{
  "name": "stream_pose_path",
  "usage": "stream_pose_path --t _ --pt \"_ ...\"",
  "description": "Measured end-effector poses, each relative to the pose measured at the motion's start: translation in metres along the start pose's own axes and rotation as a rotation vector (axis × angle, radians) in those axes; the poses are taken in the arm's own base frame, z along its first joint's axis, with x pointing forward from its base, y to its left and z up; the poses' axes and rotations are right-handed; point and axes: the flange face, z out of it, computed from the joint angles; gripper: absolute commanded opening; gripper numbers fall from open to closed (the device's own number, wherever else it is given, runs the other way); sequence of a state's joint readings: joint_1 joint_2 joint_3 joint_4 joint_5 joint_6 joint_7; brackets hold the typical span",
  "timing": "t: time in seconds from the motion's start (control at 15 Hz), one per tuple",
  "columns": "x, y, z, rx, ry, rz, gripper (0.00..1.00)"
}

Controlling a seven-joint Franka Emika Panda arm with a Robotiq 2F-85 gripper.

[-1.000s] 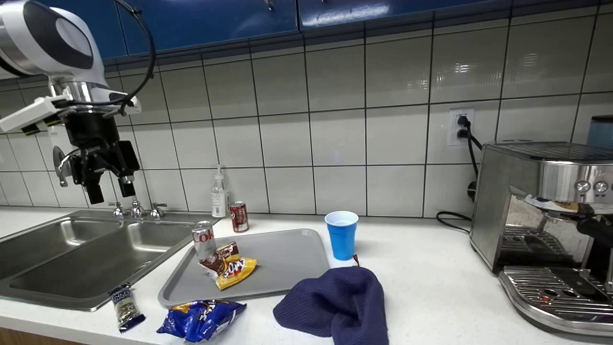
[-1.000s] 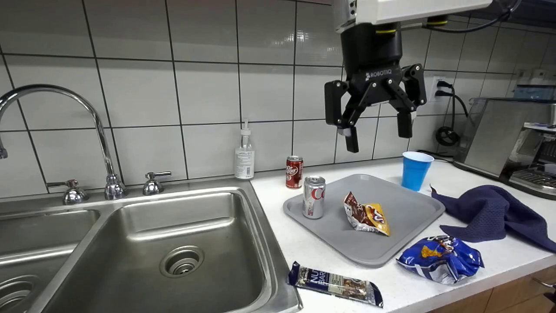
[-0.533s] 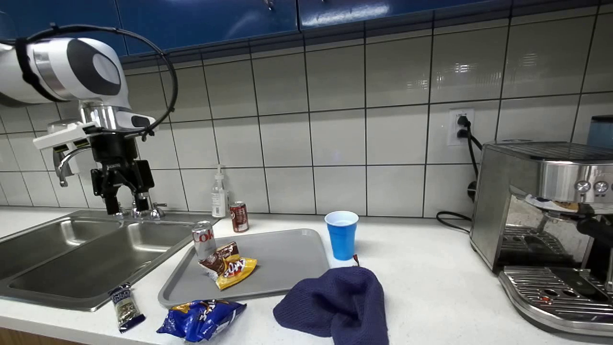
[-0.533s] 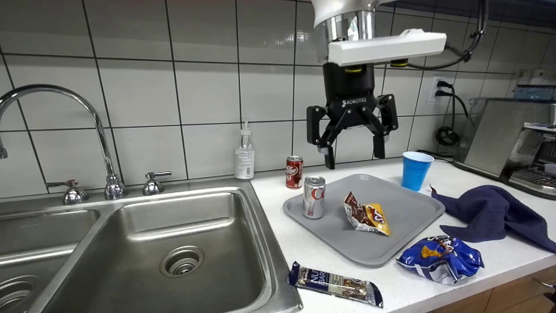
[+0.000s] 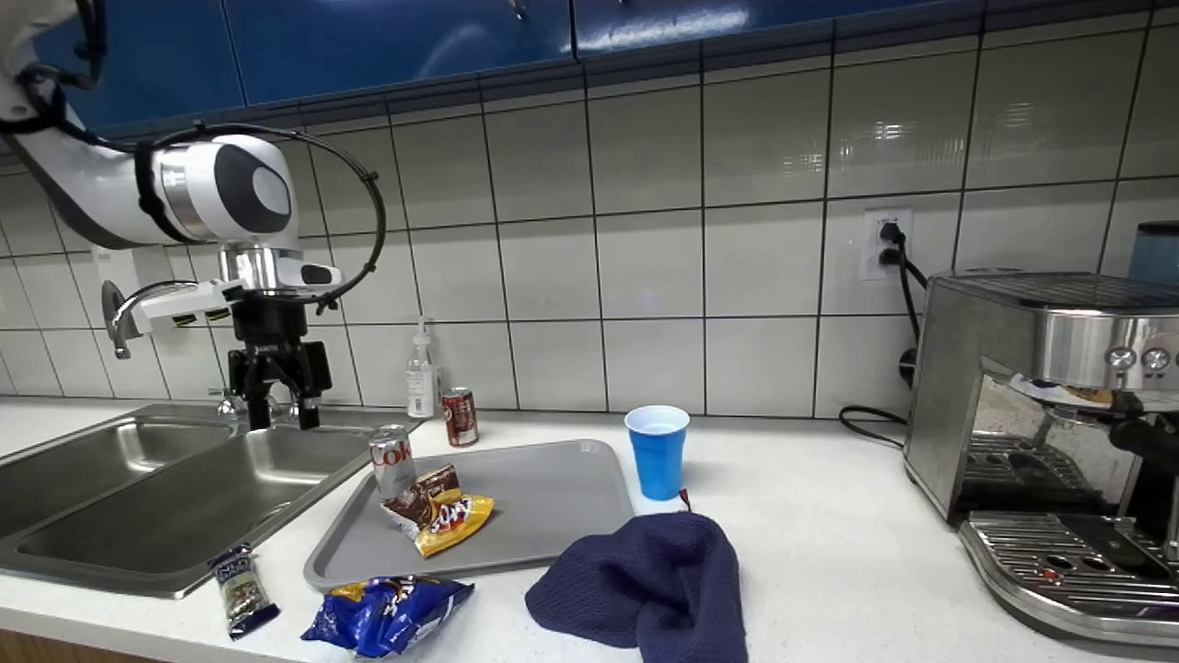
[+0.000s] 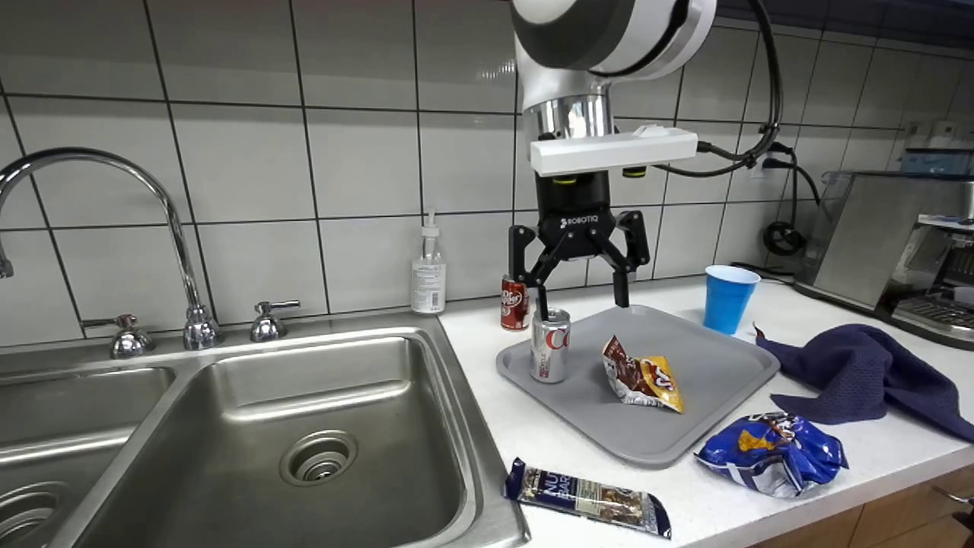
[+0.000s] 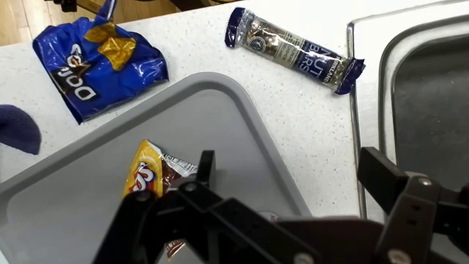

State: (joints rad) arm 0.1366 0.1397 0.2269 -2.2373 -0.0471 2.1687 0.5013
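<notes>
My gripper [image 6: 582,303] hangs fingers down with its jaws wide apart and nothing between them. In an exterior view, one fingertip overlaps the top of a silver Coke can [image 6: 549,350], which stands upright on the grey tray [image 6: 715,373]; I cannot tell how far apart they are. The same gripper [image 5: 284,420] appears left of that can [image 5: 392,470] in an exterior view. A crumpled brown and yellow snack bag [image 6: 647,380] lies on the tray. Behind the can stands a red can [image 6: 514,308]. In the wrist view, a finger mostly hides the silver can.
A steel sink [image 6: 456,426] adjoins the tray's side, with a faucet [image 6: 171,221] and a soap bottle [image 6: 429,281] behind. Around the tray lie a nut bar [image 7: 289,49], a blue chip bag [image 7: 102,66], a navy cloth [image 5: 654,580] and a blue cup [image 5: 658,451]. A coffee machine [image 5: 1059,414] stands beyond.
My gripper has come down steadily toward the counter, shifting sideways toward the silver can in an exterior view. Its jaws stay wide apart. The things on the counter have not moved.
</notes>
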Motion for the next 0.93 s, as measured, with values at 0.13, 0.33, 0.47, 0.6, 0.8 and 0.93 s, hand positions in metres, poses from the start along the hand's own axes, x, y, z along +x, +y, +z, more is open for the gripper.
stream_pose_path --t 0.13,0.33,0.47,0.6,0.8,0.93 --pt "0.015 -0.002 0.006 0.004 -0.005 0.011 1.0" --pt "0.035 -0.005 0.014 0.011 -0.008 0.023 1.0" --pt "0.047 -0.006 0.018 0.015 -0.009 0.032 1.0" --pt "0.057 -0.006 0.022 0.018 -0.012 0.041 1.0" --pt "0.07 -0.006 0.027 0.021 -0.013 0.054 1.0" --pt "0.078 -0.002 0.027 0.023 -0.01 0.064 1.0"
